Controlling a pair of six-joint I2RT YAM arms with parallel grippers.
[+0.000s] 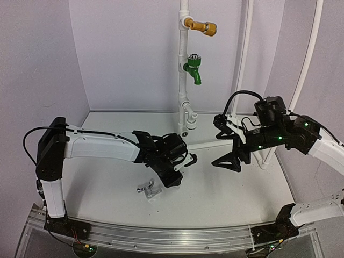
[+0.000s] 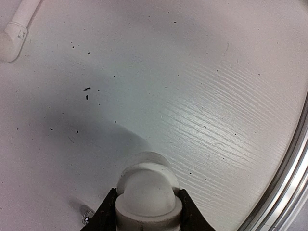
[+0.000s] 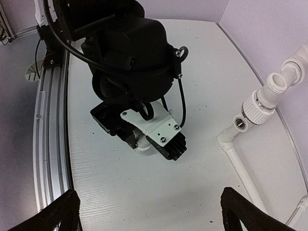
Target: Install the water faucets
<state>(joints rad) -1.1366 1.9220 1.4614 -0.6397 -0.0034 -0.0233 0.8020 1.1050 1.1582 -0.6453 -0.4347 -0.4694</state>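
The white plastic fitting (image 2: pixel 147 185) sits gripped between the jaws of my left gripper (image 2: pixel 148 195), just above the table. The right wrist view shows it from above as a white piece (image 3: pixel 143 144) under the left gripper (image 3: pixel 149 137). The silver metal tap (image 1: pixel 149 189) lies loose on the table, near-left of my left gripper (image 1: pixel 180 167). My right gripper (image 1: pixel 228 163) is open and empty, hovering right of centre, its fingertips (image 3: pixel 53 216) at the bottom corners of its view.
A white upright pipe (image 1: pixel 184 80) at the back carries a yellow-brass tap (image 1: pixel 204 27) and a green tap (image 1: pixel 193 70). Open sockets (image 3: pixel 240 122) sit low on it. A floor pipe (image 3: pixel 243 178) runs right. A metal rail (image 1: pixel 161 236) edges the table front.
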